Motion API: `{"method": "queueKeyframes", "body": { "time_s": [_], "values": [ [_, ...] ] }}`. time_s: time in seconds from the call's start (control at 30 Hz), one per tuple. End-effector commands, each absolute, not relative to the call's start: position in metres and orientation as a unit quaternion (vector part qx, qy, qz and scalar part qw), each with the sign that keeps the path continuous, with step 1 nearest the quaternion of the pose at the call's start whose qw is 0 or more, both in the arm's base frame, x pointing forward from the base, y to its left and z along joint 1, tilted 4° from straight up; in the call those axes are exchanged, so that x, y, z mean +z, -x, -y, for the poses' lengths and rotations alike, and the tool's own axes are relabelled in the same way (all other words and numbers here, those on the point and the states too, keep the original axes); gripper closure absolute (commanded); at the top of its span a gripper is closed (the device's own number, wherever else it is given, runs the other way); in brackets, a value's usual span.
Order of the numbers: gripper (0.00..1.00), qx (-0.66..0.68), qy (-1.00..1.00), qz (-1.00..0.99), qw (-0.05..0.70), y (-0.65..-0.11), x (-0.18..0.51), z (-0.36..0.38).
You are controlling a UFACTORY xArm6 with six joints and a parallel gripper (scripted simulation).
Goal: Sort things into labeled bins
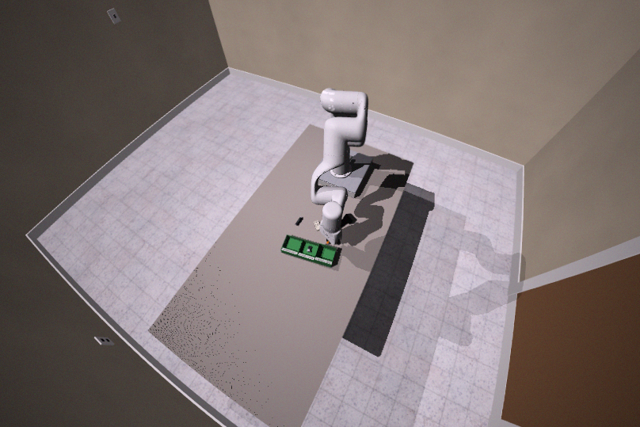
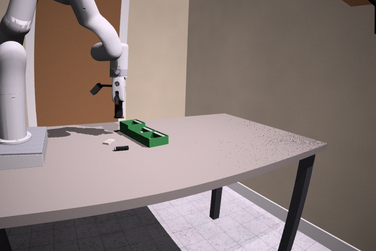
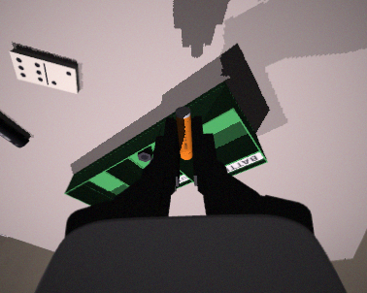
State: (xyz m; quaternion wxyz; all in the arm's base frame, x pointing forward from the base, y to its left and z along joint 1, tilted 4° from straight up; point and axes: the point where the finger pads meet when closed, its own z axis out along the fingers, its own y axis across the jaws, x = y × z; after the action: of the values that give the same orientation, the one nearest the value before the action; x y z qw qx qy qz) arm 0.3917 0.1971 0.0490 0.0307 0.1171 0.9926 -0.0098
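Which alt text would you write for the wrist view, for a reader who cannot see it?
The gripper's fingers hold an orange cylinder above green bins. A white domino and a black cylindrical object lie on the table.

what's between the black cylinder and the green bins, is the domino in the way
Only bare table: in the top view, nothing lies between the cylinder and the nearest bin. The domino sits off to the side.
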Motion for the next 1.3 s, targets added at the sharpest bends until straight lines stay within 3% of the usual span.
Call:
{"method": "queueKeyframes", "body": {
  "time_s": [0.0,0.2,1.27],
  "values": [
    [1.0,-0.01,-0.181,-0.983,0.033,-0.419,0.05,-0.203],
    [1.0,-0.004,-0.269,-0.963,0.034,-0.445,0.052,-0.208],
    [1.0,0.002,-0.586,-0.809,0.035,-0.445,0.052,-0.208]
  ]
}}
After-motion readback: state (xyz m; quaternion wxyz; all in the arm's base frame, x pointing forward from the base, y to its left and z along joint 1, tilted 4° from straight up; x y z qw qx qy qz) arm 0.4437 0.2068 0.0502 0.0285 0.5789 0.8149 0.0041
